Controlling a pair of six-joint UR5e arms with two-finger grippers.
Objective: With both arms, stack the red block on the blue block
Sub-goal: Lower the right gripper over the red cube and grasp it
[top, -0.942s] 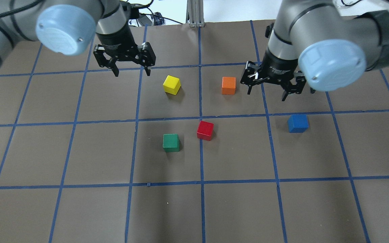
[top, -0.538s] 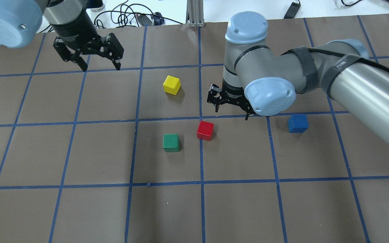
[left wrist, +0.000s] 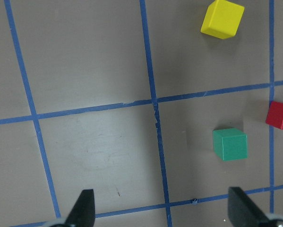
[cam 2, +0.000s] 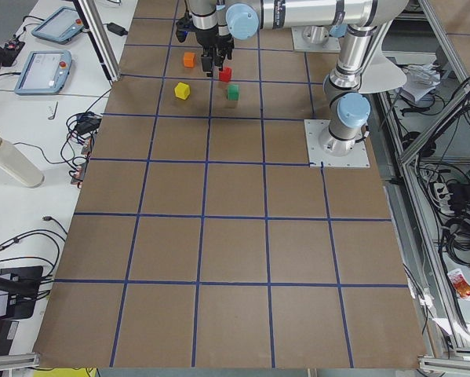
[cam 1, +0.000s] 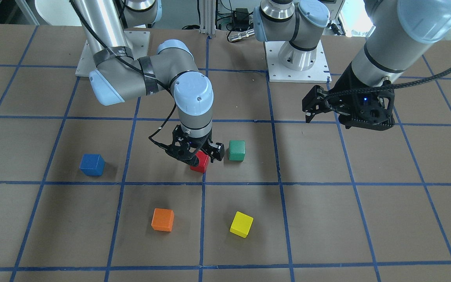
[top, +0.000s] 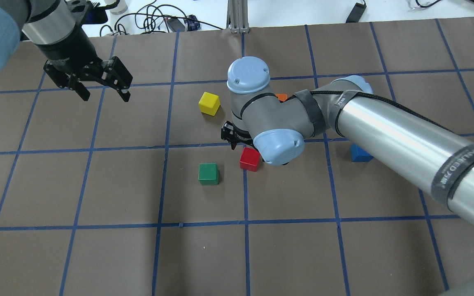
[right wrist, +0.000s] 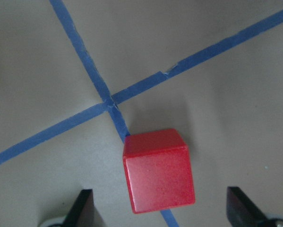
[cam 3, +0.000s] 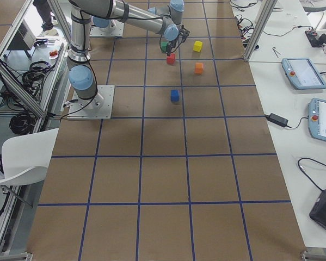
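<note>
The red block (right wrist: 158, 170) sits on a blue tape line near the table's middle (top: 249, 159). My right gripper (cam 1: 197, 155) hangs low right over it, open, with gaps between the block and both fingers (right wrist: 83, 208). The blue block (cam 1: 92, 164) rests alone on the table toward the robot's right, partly hidden by the right arm in the overhead view (top: 358, 156). My left gripper (top: 105, 96) is open and empty, held high over the far left of the table, away from all blocks.
A green block (top: 208, 174) stands just left of the red block. A yellow block (top: 209, 103) and an orange block (cam 1: 162, 219) lie farther from the robot. The orange block is mostly hidden under the right arm in the overhead view. The brown table (top: 97, 255) has blue grid tape.
My right arm swung left and down, from beside the orange block to right over the red block. My left gripper moved left, away from the yellow block. No block has moved.
</note>
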